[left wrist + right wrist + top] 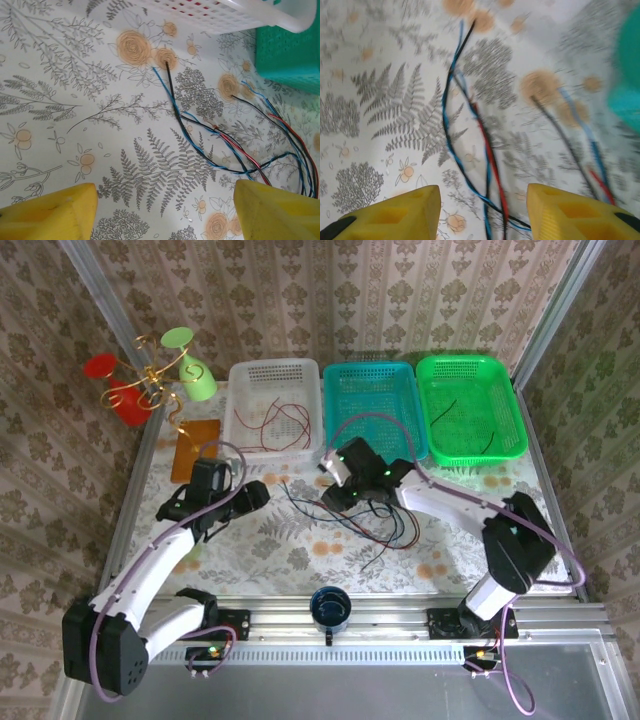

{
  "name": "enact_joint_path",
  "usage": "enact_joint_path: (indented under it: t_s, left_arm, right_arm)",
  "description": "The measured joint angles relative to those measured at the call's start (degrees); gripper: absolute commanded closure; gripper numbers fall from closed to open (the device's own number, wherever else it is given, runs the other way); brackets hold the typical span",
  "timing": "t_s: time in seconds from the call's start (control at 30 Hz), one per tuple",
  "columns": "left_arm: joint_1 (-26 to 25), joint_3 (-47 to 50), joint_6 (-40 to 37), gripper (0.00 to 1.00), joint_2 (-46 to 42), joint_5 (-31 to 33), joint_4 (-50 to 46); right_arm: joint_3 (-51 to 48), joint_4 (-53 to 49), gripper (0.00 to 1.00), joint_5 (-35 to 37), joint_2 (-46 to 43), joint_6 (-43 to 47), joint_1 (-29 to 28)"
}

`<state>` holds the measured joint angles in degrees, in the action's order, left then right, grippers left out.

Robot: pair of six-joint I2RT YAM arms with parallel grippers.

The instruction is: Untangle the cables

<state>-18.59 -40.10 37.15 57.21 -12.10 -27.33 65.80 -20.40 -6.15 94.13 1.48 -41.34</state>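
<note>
A loose tangle of thin red, black and blue cables (372,517) lies on the flowered tablecloth in the middle of the table. My right gripper (336,496) hangs over the tangle's left part. In the right wrist view its yellow fingers (570,212) stand apart, with red, blue and black strands (490,160) running between them, untouched. My left gripper (258,492) is to the left of the tangle, open. In its wrist view the cables (220,145) lie ahead and to the right of bare cloth between the fingers (47,212).
Three baskets line the back: white (272,365) holding a red wire (275,425), teal (368,367), and green (462,360) holding a black wire (470,435). A brown board (195,447) and a cup stand (150,380) are at back left. A dark cup (329,607) sits at the near edge.
</note>
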Motion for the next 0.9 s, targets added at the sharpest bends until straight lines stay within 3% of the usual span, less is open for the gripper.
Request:
enact_joint_path:
  t_s: [0.33, 0.9]
  left_arm:
    - [5.31, 1.22, 0.63, 0.27, -2.71, -2.86, -0.02]
    - [6.36, 2.14, 0.63, 0.27, -2.49, -4.5, -0.02]
  right_arm:
    - [5.97, 2.08, 0.53, 0.57, 14.62, 7.93, -4.24]
    - [9.42, 0.85, 0.51, 3.02, 21.09, 12.31, -5.64]
